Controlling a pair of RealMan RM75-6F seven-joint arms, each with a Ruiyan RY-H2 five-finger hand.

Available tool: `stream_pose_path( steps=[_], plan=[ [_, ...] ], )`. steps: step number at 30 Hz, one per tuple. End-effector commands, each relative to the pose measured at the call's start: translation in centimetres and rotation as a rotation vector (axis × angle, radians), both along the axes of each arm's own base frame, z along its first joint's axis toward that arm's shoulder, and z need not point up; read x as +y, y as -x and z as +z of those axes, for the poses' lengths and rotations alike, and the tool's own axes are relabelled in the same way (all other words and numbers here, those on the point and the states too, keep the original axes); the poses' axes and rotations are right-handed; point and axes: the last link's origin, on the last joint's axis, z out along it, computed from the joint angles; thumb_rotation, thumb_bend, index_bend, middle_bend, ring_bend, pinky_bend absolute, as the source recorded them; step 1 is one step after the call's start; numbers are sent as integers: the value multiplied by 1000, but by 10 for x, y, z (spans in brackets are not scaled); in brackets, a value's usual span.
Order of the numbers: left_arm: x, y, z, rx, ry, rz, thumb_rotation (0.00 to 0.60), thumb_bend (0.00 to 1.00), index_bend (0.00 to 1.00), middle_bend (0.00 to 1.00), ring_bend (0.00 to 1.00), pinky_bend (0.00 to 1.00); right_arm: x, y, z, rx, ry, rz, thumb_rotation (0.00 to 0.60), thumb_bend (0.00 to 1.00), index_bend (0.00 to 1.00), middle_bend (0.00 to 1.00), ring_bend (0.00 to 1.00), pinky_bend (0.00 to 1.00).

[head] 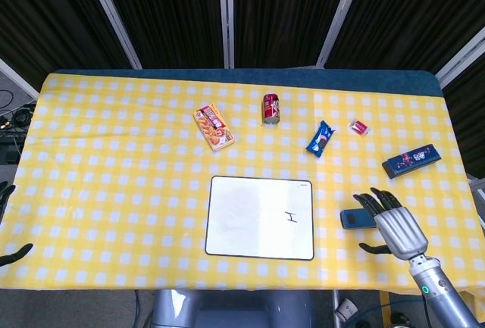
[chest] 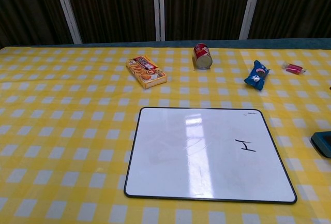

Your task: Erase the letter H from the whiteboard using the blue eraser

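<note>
The whiteboard (head: pixel 250 222) lies at the table's near middle, with a black letter H (head: pixel 291 217) on its right part. Just right of the board sits the blue eraser (head: pixel 350 219). My right hand (head: pixel 395 226) hovers over the eraser's right end, its spread fingers (head: pixel 369 202) reaching left across it and holding nothing. Whether they touch the eraser I cannot tell. Only dark fingertips (head: pixel 14 253) of my left hand show, at the far left edge. In the chest view the whiteboard (chest: pixel 170 157), the H (chest: pixel 245 145) and a corner of the eraser (chest: pixel 323 144) appear, but no hand.
Behind the board lie an orange snack box (head: pixel 214 126), a red can (head: pixel 271 108), a blue snack packet (head: pixel 320 138) and a small pink sweet (head: pixel 359 126). A dark blue box (head: pixel 411 160) lies far right, behind my right hand.
</note>
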Motion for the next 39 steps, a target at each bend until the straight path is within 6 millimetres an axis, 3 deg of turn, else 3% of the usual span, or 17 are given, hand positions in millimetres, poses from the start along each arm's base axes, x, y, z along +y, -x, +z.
stream_pose_path(
  steps=[1,23,33,39],
  plan=[
    [1,1,-3,1,5,14,600,0,0,0,0,0,-10,2,-17,52,-38,26,600,0,164,237,165,225],
    [4,6,-4,10,5,36,600,0,0,0,0,0,-41,30,-39,187,-97,77,600,62,284,339,256,364],
    [4,6,-3,11,5,35,600,0,0,0,0,0,-45,35,-45,214,-69,146,600,133,445,484,402,507],
    [4,6,-5,14,8,38,600,0,0,0,0,0,-47,36,-47,216,-72,150,600,183,467,512,438,546]
  ],
)
